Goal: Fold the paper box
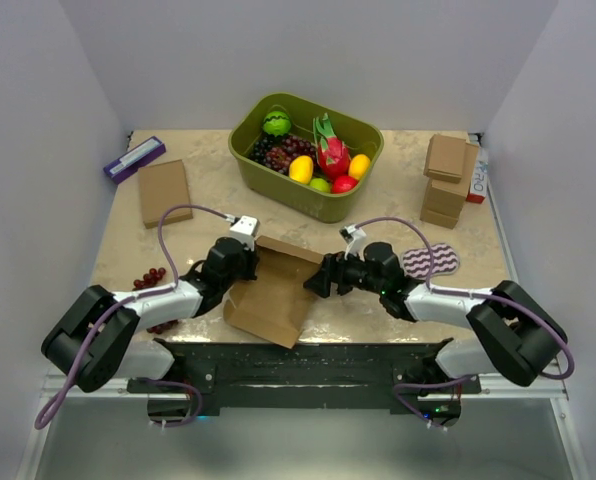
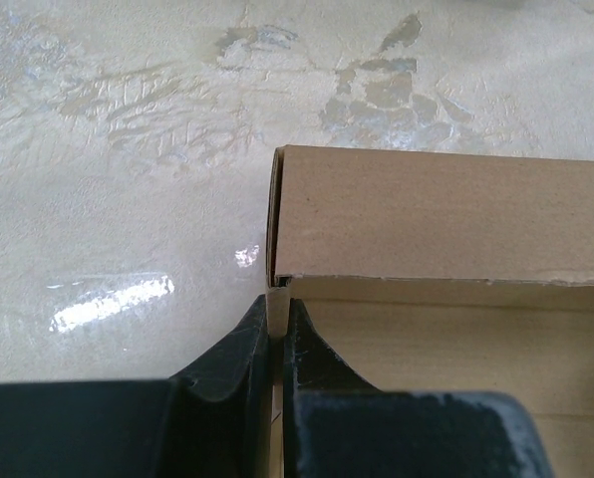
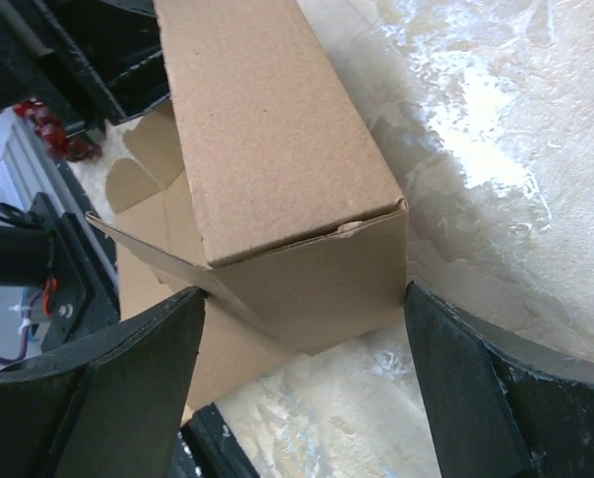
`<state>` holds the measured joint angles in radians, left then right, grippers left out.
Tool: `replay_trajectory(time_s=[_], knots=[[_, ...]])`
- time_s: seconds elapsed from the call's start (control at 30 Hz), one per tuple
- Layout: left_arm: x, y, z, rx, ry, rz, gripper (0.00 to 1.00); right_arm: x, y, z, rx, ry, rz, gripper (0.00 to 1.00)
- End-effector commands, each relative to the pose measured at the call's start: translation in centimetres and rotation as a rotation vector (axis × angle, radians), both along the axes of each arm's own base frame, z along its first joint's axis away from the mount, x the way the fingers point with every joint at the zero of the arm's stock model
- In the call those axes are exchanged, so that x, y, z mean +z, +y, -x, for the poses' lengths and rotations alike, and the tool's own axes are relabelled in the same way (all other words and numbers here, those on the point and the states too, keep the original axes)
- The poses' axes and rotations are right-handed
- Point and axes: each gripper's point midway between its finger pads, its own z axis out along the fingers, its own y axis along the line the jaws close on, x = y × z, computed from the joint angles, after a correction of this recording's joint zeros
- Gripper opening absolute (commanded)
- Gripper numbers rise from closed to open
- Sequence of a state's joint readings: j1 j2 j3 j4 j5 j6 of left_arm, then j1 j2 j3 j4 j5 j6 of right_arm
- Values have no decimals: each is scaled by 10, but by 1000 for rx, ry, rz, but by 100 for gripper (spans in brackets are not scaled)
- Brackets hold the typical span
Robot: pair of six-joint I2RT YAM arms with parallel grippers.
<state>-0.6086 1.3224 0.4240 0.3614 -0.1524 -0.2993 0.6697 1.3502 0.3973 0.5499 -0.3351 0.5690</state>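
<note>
Two grippers engage the paper box [image 1: 273,290], near-centre on the worktop [image 1: 398,205]. We find the left gripper [image 2: 279,304] pinched onto its left wall, the right gripper [image 3: 305,299] spread wide, straddling its right end. Long axis: left-right; open flap points near.

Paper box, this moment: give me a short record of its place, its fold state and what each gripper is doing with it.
item: paper box
place: near edge of the table, between the two arms
fold state: partly folded; far part raised into a box shape, near panel flat
left gripper: shut on a thin cardboard wall
right gripper: jaws wide, either side of the box's end; whether they press it is unclear
</note>
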Motion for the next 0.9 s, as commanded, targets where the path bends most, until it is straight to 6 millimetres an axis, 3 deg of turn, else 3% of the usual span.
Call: replay_trajectory(time_s=[0.0, 0.3, 0.43, 0.53, 0.87], knots=[[17, -25, 5, -102, -40, 96, 0, 26, 9, -29, -88, -104, -44, 83], [16, -25, 7, -95, -37, 109, 0, 7, 0, -43, -226, -68, 18, 69], [15, -22, 7, -89, -37, 103, 0, 5, -2, -43, -242, -68, 27, 56], [17, -21, 7, -80, -42, 100, 0, 1, -8, -45, -265, -65, 68, 54], [33, -10, 3, 18, -87, 46, 0, -27, -48, -48, -433, -19, 300, 37]])
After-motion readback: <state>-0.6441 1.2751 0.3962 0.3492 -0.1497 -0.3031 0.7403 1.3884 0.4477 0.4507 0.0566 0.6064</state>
